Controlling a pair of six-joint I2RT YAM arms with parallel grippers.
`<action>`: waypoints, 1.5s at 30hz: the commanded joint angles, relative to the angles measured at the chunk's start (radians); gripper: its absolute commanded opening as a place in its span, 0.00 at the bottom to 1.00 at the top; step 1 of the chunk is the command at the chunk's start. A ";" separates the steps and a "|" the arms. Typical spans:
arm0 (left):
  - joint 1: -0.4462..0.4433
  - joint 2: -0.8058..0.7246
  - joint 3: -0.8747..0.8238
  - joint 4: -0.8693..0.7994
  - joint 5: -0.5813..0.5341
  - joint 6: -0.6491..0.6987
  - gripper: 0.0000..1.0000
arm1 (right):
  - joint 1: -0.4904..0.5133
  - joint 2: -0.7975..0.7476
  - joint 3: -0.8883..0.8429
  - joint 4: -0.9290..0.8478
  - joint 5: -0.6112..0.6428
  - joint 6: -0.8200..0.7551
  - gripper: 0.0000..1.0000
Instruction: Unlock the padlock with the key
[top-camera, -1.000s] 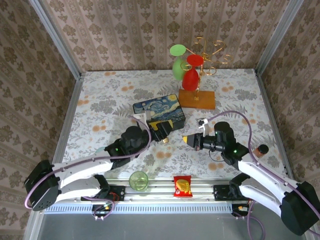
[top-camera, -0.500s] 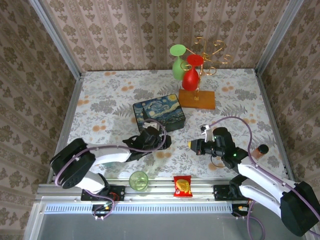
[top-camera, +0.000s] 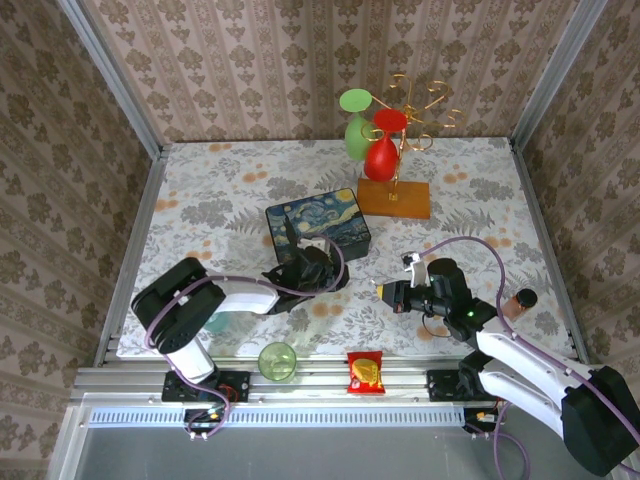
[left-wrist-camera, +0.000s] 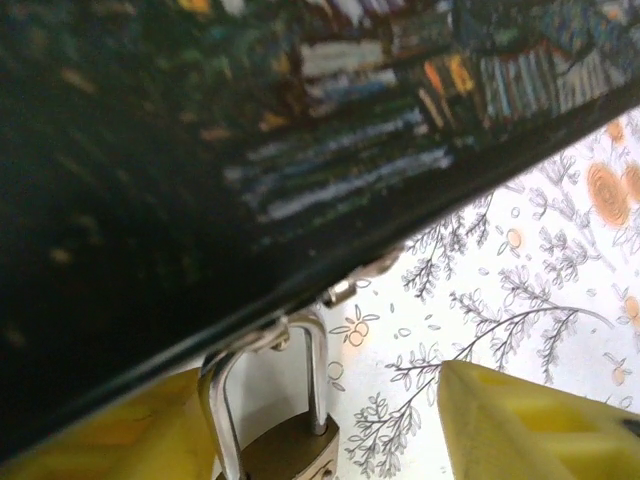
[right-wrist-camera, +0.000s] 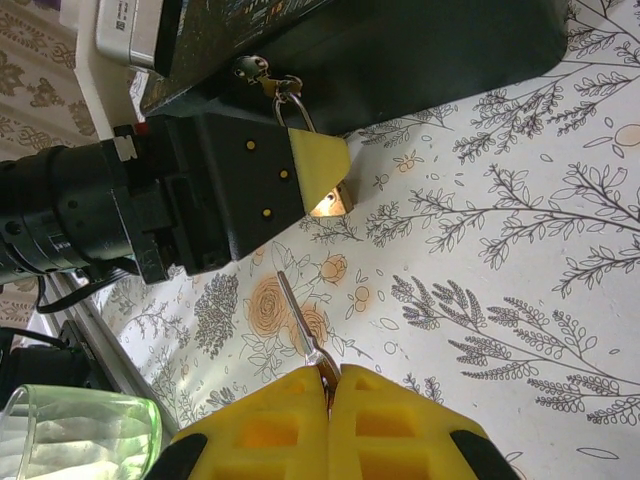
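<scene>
Padlock (left-wrist-camera: 288, 452): small brass body with a thin silver shackle (left-wrist-camera: 316, 365). It hangs from the latch ring (left-wrist-camera: 343, 291) on the front lower edge of the painted box (top-camera: 318, 222), just above the table (top-camera: 200, 210).
Position: the body dangles free from the ring, between the left fingers and low against the box's front wall. The keyhole cannot be made out.
Handling, judged: light, rigid metal with smooth, slippery faces. It probably swings and twists on the ring at any nudge, so it needs steadying before the key goes in.
Hold point, judged: the flat sides of the brass body, leaving the bottom face clear. The shackle is too thin and round to hold firmly.
Left gripper (left-wrist-camera: 320, 380): spread, straddling the padlock. One yellow finger (left-wrist-camera: 150, 430) is at or behind the body; the other (left-wrist-camera: 540, 420) stands clear, with bare table between. Not yet clamped.
Key (right-wrist-camera: 298, 322): thin silver blade, stiff but slight, and likely to pivot in the grip if it meets the lock off-axis.
Right gripper (right-wrist-camera: 328, 385): pinched tight on the key's head. The blade points toward the padlock, near it but apart.
Box: dark, much bigger than the lock, and heavy enough by the look of it to stay put.
</scene>
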 joint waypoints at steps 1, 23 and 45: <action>-0.001 0.008 -0.006 0.030 -0.003 -0.014 0.56 | -0.004 -0.006 -0.008 0.020 0.015 -0.001 0.00; -0.006 -0.039 -0.073 0.076 -0.048 -0.044 0.26 | -0.003 0.108 -0.029 0.139 0.008 0.033 0.00; -0.033 -0.002 -0.038 0.030 -0.037 -0.054 0.31 | 0.007 0.263 -0.022 0.231 0.004 0.065 0.00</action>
